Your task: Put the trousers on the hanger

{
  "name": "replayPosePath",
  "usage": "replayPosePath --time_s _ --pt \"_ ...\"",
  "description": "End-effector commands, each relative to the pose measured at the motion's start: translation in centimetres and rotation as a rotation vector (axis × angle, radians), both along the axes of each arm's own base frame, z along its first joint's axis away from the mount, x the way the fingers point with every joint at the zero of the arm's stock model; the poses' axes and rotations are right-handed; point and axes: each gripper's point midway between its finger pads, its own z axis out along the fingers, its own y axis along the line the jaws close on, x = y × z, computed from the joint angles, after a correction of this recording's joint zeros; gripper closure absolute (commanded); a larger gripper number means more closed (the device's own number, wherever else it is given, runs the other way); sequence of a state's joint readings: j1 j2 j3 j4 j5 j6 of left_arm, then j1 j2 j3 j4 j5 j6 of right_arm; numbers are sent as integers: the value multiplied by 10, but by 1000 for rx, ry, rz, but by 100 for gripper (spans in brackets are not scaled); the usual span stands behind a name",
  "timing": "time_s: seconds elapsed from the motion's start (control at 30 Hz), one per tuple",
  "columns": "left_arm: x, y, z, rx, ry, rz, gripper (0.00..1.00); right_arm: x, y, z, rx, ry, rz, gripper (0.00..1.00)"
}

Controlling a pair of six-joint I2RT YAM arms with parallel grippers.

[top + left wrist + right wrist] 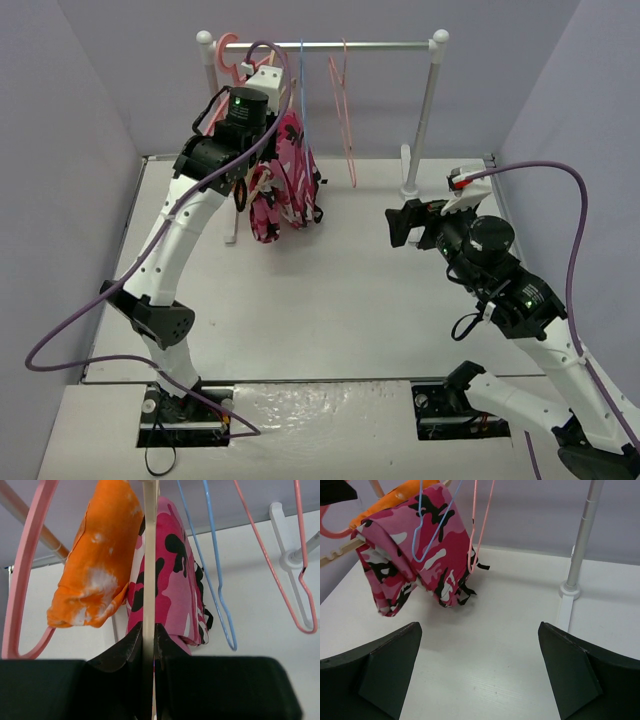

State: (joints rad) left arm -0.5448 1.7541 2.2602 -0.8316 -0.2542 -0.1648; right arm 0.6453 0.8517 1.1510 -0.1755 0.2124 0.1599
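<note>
The tabletop [340, 300] is white and flat, closed in by pale lilac walls [90, 150] at the left, the right and the back. On its far part stands a clothes rack [380, 45]: a metal rail on two white posts. The right post [426, 110] stands in a white foot [567, 591] that lies flat on the surface. The trousers [285, 185] hang low over the tabletop near the left post [208, 55]; whether they touch it I cannot tell.

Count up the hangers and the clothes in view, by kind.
Hangers: 4 (thick pink hanger, beige hanger, blue wire hanger, pink wire hanger)
Clothes: 2 (trousers, orange cloth)
Total: 6
</note>
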Motion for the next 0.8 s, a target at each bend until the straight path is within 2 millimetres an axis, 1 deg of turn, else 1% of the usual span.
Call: replayPosePath --time_s 0.0,0.23,0.27,0.33,0.4,0.47,0.57,0.6,0.67,0.77 --pt "17 -2 146 -280 -446 32 100 -4 -14 11 63 -30 -56 0" --pt "35 -4 165 -310 -536 55 100 -14 -21 8 81 -25 -60 0" --pt "38 -7 165 -314 -539 44 100 -15 -22 8 82 -24 -60 0" --pt "47 -16 160 -308 -536 20 100 -16 -22 7 82 -21 -62 0" --pt "50 -28 160 -319 -537 -36 100 -17 -24 6 84 -20 -64 0" --pt "51 -41 160 -345 -539 -92 100 -18 -25 3 82 -15 -70 0" --pt "46 -62 163 -372 -541 -190 100 -17 -24 1 81 -10 -69 0" --pt "44 -65 164 -378 -544 -203 100 -17 -24 1 78 -9 -69 0" --pt "43 -65 166 -381 -550 -202 100 -16 -23 -1 72 -5 -68 0" --pt "45 -53 169 -362 -561 -144 100 -14 -21 -2 66 0 -62 0"
